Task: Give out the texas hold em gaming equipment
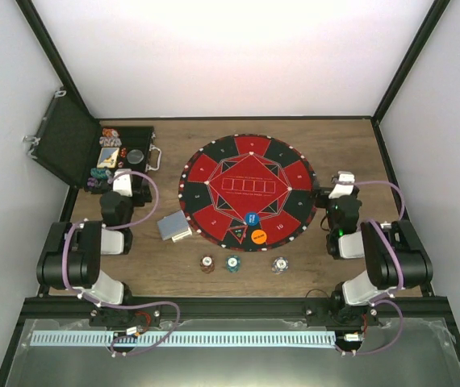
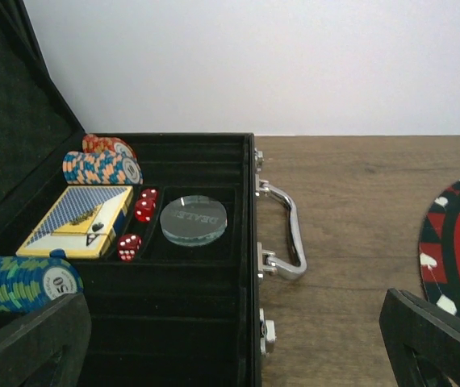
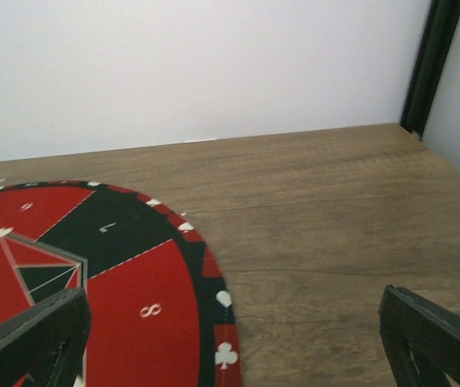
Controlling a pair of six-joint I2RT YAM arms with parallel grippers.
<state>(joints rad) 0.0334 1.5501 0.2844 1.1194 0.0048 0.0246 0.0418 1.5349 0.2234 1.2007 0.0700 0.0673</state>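
A grey-blue-backed card deck [image 1: 173, 226] lies at the left rim of the round red-and-black poker mat [image 1: 248, 189]. A blue disc [image 1: 251, 218] and an orange disc [image 1: 258, 236] sit on the mat's near edge. Brown [image 1: 207, 263], teal [image 1: 232, 263] and white [image 1: 280, 264] chips lie in a row in front of the mat. My left gripper [image 1: 123, 181] is open and empty over the open black case [image 1: 137, 143]. In the left wrist view it [image 2: 230, 355] straddles the case's right wall. My right gripper [image 1: 342, 183] is open and empty beside the mat's right rim [image 3: 214, 282].
The case holds chip stacks [image 2: 101, 168], a teal stack [image 2: 20, 282], a boxed deck [image 2: 77, 219], red dice [image 2: 143, 205] and a clear dealer disc [image 2: 193, 219]. Its metal handle [image 2: 282, 234] faces the mat. Its lid [image 1: 64, 149] stands open on the left. Frame posts line the sides.
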